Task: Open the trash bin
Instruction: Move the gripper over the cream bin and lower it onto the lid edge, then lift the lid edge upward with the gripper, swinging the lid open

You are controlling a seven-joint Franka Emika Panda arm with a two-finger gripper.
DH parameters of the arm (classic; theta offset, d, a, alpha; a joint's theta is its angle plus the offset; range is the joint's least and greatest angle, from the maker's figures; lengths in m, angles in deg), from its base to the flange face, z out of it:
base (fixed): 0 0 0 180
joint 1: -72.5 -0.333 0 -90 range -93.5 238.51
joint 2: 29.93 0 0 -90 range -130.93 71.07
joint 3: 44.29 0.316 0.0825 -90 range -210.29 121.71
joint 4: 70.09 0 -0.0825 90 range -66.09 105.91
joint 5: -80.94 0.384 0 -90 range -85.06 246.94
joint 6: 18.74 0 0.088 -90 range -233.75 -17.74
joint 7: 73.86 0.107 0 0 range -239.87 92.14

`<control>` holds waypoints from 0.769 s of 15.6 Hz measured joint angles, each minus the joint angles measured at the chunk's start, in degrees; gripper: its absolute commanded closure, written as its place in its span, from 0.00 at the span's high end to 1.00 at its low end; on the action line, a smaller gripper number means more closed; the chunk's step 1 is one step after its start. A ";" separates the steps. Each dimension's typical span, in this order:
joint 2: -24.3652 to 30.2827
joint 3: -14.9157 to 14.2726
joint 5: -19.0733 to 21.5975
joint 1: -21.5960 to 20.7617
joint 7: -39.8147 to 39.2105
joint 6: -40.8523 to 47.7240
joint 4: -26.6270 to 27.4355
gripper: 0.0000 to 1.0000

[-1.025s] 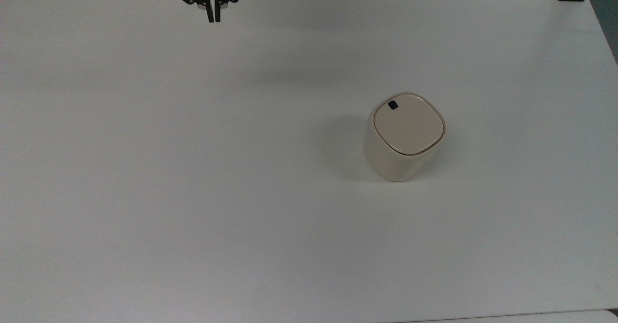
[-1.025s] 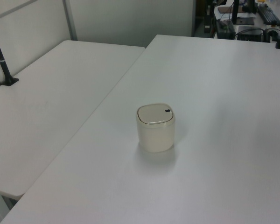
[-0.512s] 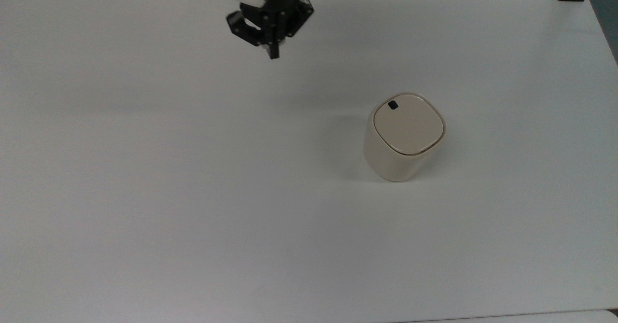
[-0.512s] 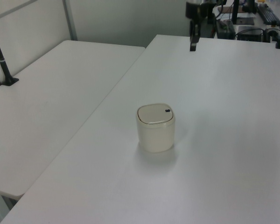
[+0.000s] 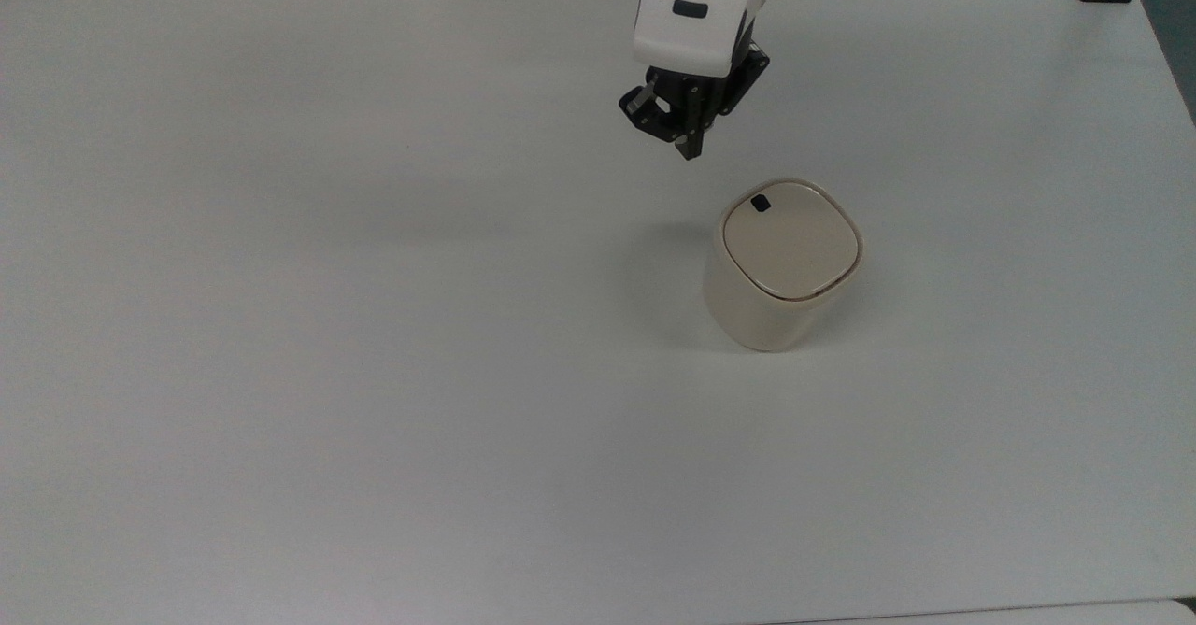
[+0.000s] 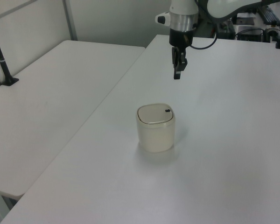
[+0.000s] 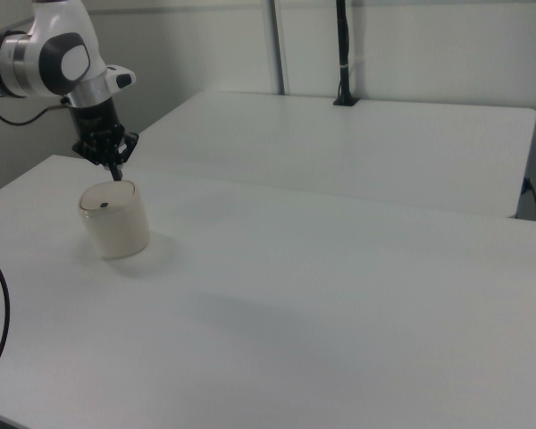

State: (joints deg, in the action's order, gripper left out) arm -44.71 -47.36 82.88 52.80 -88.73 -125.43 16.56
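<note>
- White table (image 5: 280, 326) is the biggest thing, spans the whole top view; 2nd white table (image 6: 51, 93) butts against it on the left view's left, w/ a black pole (image 6: 1, 60) standing on its far edge
- Franka arm (image 5: 701, 8), white shell w/ black wrist, comes in from the top view's upper edge & points down at the table; in the right view it sits at the far left (image 7: 54, 58)
- Trash bin (image 5: 780, 265), cream-beige, rounded-square, stands upright on the table, right of centre in the top view, approx mid-table in the left view (image 6: 155, 127); nothing touching it
- Lid (image 5: 790, 237) flat & closed, flush w/ the rim
- Gripper (image 5: 690, 150) hangs in the air, apart from the bin, up-left of the lid in the top view; in the left view it's above & behind the bin (image 6: 177, 74); in the right view just over the bin's far edge (image 7: 116, 172)
- Fingers pressed together, nothing between them, tips pointing down
- Small black button mark (image 5: 761, 203) on the lid's corner nearest the gripper; in the left view it's at the lid's right edge (image 6: 167, 110)
</note>
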 measured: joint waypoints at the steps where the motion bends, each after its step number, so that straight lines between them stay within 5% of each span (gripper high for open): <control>1: -0.45 0.10 0.82 -0.29 -0.02 -1.03 0.01 0.00; 12: -7.58 3.25 1.50 -2.61 -0.23 -9.24 0.08 0.00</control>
State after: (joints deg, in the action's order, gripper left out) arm -52.29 -44.11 84.38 50.19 -88.95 -134.67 16.64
